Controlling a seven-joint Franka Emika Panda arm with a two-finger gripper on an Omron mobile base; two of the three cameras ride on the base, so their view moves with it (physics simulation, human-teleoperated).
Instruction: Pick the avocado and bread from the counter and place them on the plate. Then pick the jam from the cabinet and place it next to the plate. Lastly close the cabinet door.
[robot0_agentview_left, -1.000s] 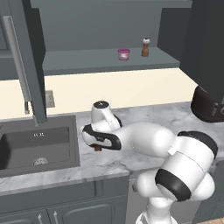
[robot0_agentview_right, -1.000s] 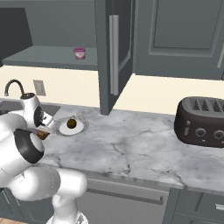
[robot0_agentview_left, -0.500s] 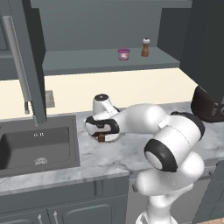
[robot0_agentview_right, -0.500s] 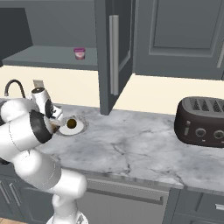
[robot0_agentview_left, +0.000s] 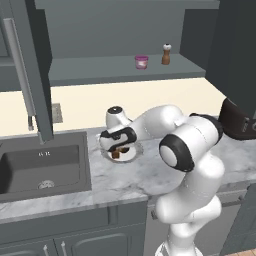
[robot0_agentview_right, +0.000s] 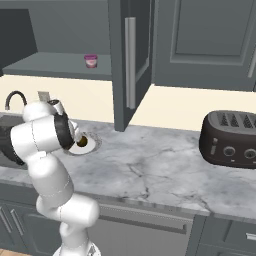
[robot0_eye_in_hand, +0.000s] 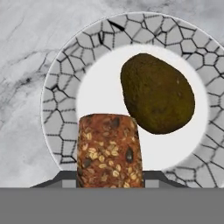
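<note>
Bread: the bread (robot0_eye_in_hand: 110, 151) is sitting tight between the two tips of the pincer (robot0_eye_in_hand: 110, 183). It is hanging over the near side of the plate (robot0_eye_in_hand: 61, 100), so it is likely about to be set down there.
Pincer: it is closed narrow on the bread and pointing down at the plate.
Avocado: the avocado (robot0_eye_in_hand: 157, 92) is already lying on the white middle of the plate, just beside the bread. There is bare room left next to it for the bread.
Plate: it is resting on the bench (robot0_agentview_left: 150, 175), near the sink (robot0_agentview_left: 40, 165) and closer to the back wall than the front edge.
Jam: the jam (robot0_agentview_left: 141, 62) is waiting on the cabinet (robot0_agentview_left: 30, 70) shelf, with a pepper mill (robot0_agentview_left: 166, 54) near it.
Cabinet door: it is standing open, so the jam can be reached.
Toaster: the toaster (robot0_agentview_right: 232, 140) is sitting far off on the right end of the bench.
Writing: I am seeing a pale label on the jam, too small to read.
</note>
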